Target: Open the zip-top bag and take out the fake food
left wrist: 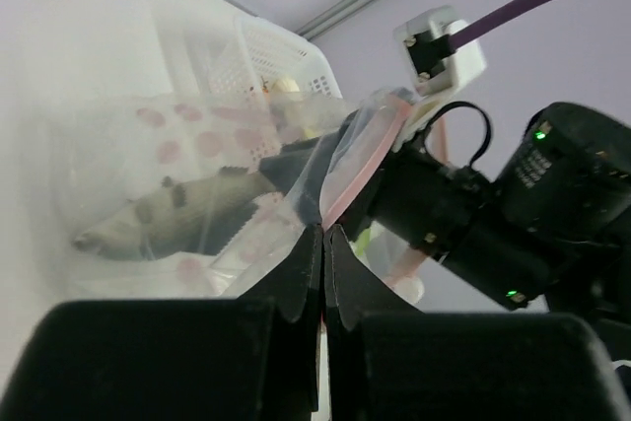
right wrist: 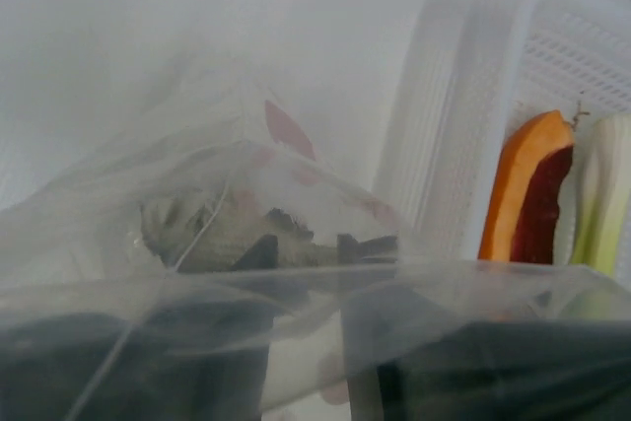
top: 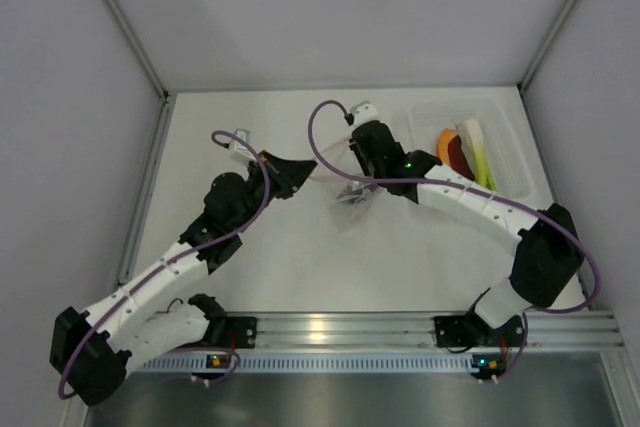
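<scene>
The bag (top: 348, 202) hangs just off the surface (top: 280, 267) at centre frame in the top view, stretched between the two arms. The left gripper (left wrist: 323, 234) has its jaws pinched fully together on one lip, right below the pink zip strip (left wrist: 360, 160). The right gripper (right wrist: 311, 246) looks to be pushed into the mouth. Through the film its jaws seem parted and holding nothing, though the plastic blurs them.

The fish (left wrist: 173, 214) is the one piece left inside, lying at the bag's far end. The slice (right wrist: 518, 194) and leek (top: 478, 152) lie in the tray (top: 470, 102) at upper right.

The bag is thin, limp and slick. It will likely crumple and follow whatever tugs it, so the stiffer zip edge is the best hold. The fish looks light, rigid and smooth. Taking it across the narrow body near the tail, clear of the film, seems safest, since trapped plastic would drag the bag along.
</scene>
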Available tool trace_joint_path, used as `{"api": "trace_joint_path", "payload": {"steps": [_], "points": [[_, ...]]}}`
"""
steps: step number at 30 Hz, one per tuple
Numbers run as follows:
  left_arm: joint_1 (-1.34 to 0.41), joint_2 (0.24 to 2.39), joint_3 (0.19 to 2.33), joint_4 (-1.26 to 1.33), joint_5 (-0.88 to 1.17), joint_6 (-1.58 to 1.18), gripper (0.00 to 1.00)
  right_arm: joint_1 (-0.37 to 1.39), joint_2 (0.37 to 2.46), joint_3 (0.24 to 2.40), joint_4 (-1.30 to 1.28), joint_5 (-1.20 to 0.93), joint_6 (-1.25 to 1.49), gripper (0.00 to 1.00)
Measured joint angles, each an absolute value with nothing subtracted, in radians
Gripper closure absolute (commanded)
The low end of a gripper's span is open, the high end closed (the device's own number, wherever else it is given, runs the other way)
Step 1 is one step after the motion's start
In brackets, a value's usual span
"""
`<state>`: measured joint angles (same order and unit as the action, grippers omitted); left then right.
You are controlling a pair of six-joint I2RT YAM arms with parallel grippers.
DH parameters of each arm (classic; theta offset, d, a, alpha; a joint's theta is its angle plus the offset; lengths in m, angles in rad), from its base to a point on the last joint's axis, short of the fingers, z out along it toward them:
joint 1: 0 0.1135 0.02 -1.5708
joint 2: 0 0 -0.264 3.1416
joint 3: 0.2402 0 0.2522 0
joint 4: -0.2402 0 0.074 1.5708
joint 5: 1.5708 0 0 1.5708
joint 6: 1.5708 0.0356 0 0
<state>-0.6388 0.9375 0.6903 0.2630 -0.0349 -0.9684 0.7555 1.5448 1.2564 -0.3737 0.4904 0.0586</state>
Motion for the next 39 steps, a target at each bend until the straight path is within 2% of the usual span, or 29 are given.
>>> {"api": "trace_joint_path", "payload": {"steps": [8, 13, 18, 25, 26, 39], "points": [[-0.638, 0.830, 0.493, 0.312, -0.086, -1.019, 1.00, 0.869, 1.686, 1.543, -0.773, 0.687, -0.047, 0.68], [-0.627, 0.699, 0.475, 0.244, -0.168, -0.987, 1.00, 0.934, 1.768, 1.670, -0.893, 0.771, -0.064, 0.64], [-0.627, 0.677, 0.482, 0.196, -0.192, -0.953, 1.00, 0.938, 1.769, 1.650, -0.888, 0.671, -0.039, 0.64], [-0.624, 0.724, 0.454, 0.131, -0.173, -0.959, 1.00, 0.912, 1.768, 1.452, -0.775, 0.477, 0.123, 0.63], [-0.624, 0.726, 0.451, 0.127, -0.172, -0.959, 1.00, 0.912, 1.768, 1.452, -0.774, 0.467, 0.143, 0.59], [-0.664, 0.762, 0.442, 0.138, -0.189, -0.959, 1.00, 0.912, 1.768, 1.475, -0.793, 0.511, 0.287, 0.47]]}}
